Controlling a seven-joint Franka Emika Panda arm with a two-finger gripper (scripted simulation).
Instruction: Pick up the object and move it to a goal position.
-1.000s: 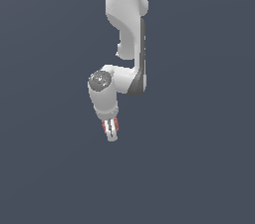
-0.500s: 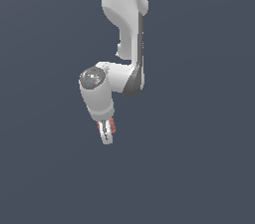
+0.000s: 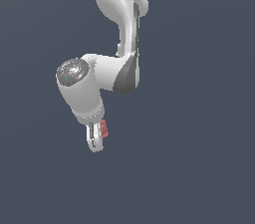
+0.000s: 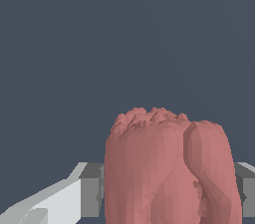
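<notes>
The white arm hangs down in the exterior view, and my gripper (image 3: 95, 141) points downward at its end. The gripper is shut on the small dull-red lumpy object (image 3: 103, 128), which shows as a red sliver beside the fingers (image 3: 92, 138). In the wrist view the object (image 4: 167, 168) fills the space between the two grey finger pads (image 4: 92, 190), one on each side of it. The gripper (image 4: 167, 195) holds it in the air over a plain dark grey background. No goal marker shows in either view.
The wrist and gripper have moved toward the exterior view's left, carrying the object along. The gripper has stayed shut on it.
</notes>
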